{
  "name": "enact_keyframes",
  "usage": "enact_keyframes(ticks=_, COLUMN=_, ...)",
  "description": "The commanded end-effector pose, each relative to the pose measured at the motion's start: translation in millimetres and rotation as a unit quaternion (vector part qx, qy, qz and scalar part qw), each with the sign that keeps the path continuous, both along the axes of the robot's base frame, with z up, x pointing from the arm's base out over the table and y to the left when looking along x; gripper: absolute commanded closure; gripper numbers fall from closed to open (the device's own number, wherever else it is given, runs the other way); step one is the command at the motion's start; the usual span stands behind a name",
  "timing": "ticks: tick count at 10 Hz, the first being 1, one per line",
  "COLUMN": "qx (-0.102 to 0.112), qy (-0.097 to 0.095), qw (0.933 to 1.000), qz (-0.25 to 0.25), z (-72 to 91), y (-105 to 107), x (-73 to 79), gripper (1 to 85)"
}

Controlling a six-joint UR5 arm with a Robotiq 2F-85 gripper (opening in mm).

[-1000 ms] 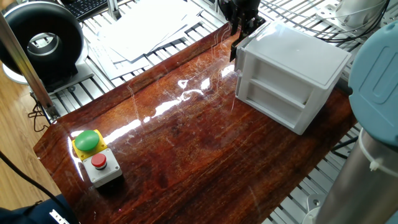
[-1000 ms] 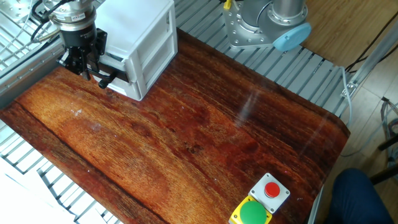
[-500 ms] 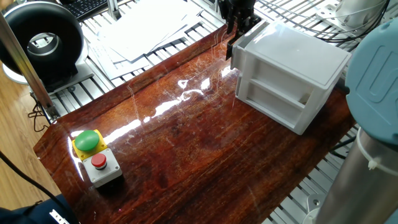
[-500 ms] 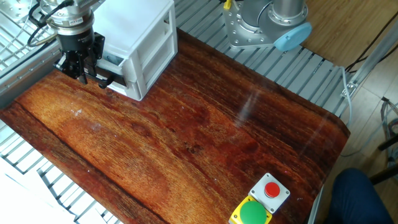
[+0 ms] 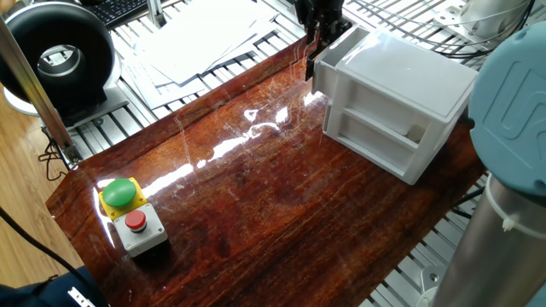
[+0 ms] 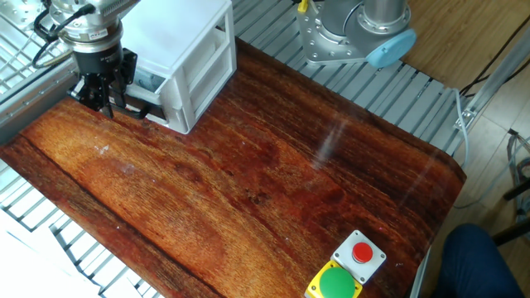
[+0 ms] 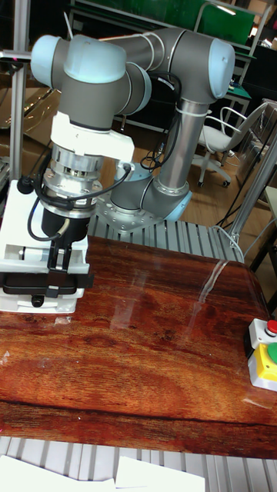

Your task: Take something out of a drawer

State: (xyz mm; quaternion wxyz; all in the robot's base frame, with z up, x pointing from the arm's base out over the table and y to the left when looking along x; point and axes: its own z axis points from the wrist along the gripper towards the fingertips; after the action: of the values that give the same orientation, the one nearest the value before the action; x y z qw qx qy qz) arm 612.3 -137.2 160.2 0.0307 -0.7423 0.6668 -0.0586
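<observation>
I can't see the cube; my gripper [image 6: 103, 93] hides the drawer [image 6: 151, 85] front at upper left. Its black fingers look partly open, pulling the drawer. The boxy white plastic cabinet [image 5: 401, 94] stands on glossy wood.

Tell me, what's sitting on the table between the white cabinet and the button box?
Nothing: in both fixed views only bare, glossy wood table lies between the cabinet and the button box.

drawer [image 6: 142, 85]: white open-topped tray, upper of two, sticking partly out of the cabinet's end at the table edge.
cube: not showing in any view.
</observation>
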Motion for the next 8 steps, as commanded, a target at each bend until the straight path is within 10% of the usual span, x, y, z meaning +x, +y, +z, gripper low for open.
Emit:
enact_keyframes(ticks=1, qx=0.007, qy=-0.002, qw=1.0000, qz=-0.002, z=-0.1, y=6.9, x=6.6, gripper=53.7)
enact_keyframes(ticks=8, qx=0.020, qy=0.000, qw=0.9997, qz=0.017, z=-2.1, y=11.1, x=1.9, gripper=46.0)
